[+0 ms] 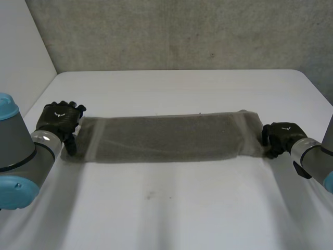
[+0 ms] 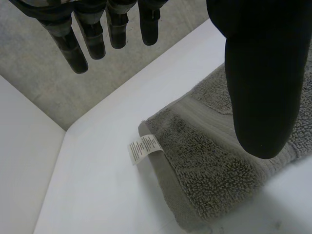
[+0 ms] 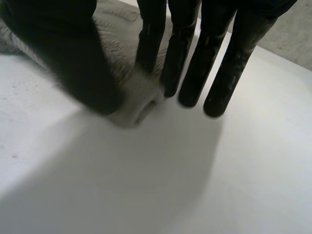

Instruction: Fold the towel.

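A grey towel lies folded into one long strip across the middle of the white table. My left hand is at its left end, open. In the left wrist view its straight fingers hang in the air and its thumb hovers over the towel, near a white label at the corner. My right hand is at the strip's right end. There the towel's corner is bunched between the thumb and the fingers, which pinch it.
A grey wall stands behind the table, and a white side panel rises at the left. Bare tabletop stretches in front of the towel and behind it.
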Tool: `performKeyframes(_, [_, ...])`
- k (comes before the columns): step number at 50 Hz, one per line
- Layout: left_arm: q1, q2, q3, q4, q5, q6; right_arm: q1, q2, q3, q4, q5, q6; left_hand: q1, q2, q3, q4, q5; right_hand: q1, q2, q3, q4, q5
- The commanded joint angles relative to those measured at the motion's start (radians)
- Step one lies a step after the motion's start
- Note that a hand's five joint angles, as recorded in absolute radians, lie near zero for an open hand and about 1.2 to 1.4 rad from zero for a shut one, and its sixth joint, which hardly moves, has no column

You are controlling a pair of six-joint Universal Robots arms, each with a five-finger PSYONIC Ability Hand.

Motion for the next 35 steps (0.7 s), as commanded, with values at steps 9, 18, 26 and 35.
performKeyframes(9, [0.0, 0.006, -0.014, -0.001, -0.001, 0.0, -0.103, -0.063, -0.001, -0.114, 0.19, -0.315, -0.001, 0.009, 0.008, 0.007, -0.03, 0.548, 0.365, 0.38, 0.379, 0.416])
performKeyframes(18, [0.002, 0.009, -0.022, -0.001, -0.001, 0.0, -0.159, -0.084, -0.062, -0.145, 0.227, -0.474, -0.001, 0.009, 0.008, 0.007, -0.03, 0.548, 0.365, 0.38, 0.379, 0.416])
performKeyframes(26, [-0.001, 0.009, -0.022, -0.001, -0.003, 0.0, 0.076, -0.152, -0.148, -0.171, 0.198, -0.307, -0.001, 0.009, 0.008, 0.007, -0.03, 0.548, 0.365, 0.38, 0.379, 0.416])
performKeyframes(35, [-0.001, 0.02, -0.022, -0.001, -0.005, -0.002, 0.456, -0.057, -0.233, -0.332, 0.149, -0.282, -0.001, 0.009, 0.008, 0.007, -0.03, 0.548, 0.365, 0.38, 0.379, 0.416])
